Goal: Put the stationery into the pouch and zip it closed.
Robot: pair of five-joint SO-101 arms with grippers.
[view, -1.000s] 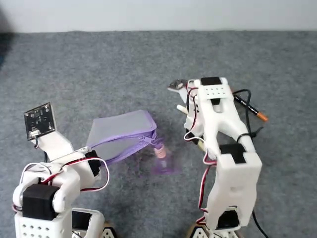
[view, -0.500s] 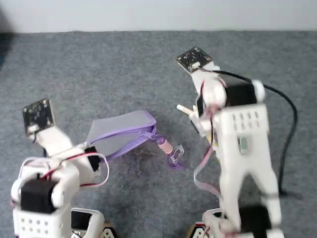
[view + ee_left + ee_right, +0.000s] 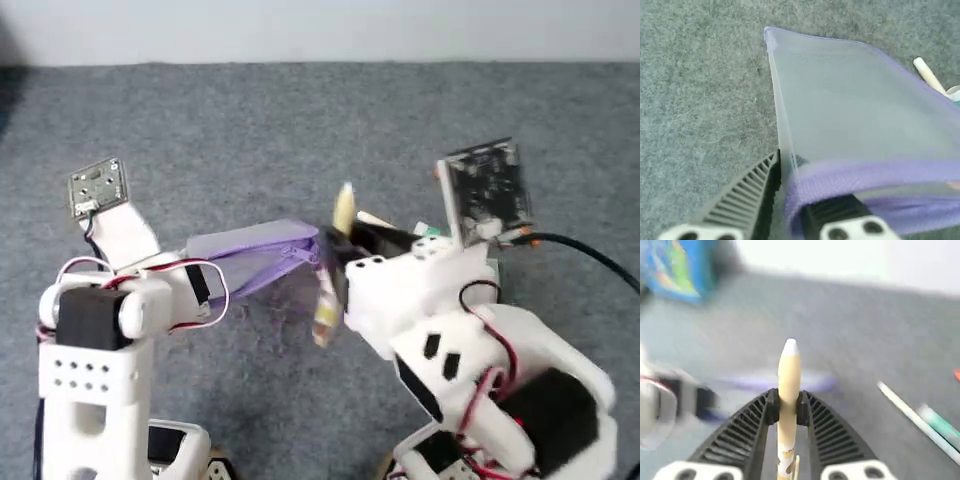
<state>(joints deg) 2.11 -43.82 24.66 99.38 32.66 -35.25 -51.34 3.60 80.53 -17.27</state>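
Two hands are clenched: the left hand (image 3: pixel 785 167) pinches the purple pouch (image 3: pixel 855 115) by its edge, the right hand (image 3: pixel 788 407) clamps a cream pen (image 3: pixel 789 365) near the pouch's end.

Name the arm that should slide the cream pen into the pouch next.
Right, most likely. The right gripper is shut on the cream pen, which sits just beside the near end of the pouch. The left gripper is clamped on the pouch's far end, holding it.
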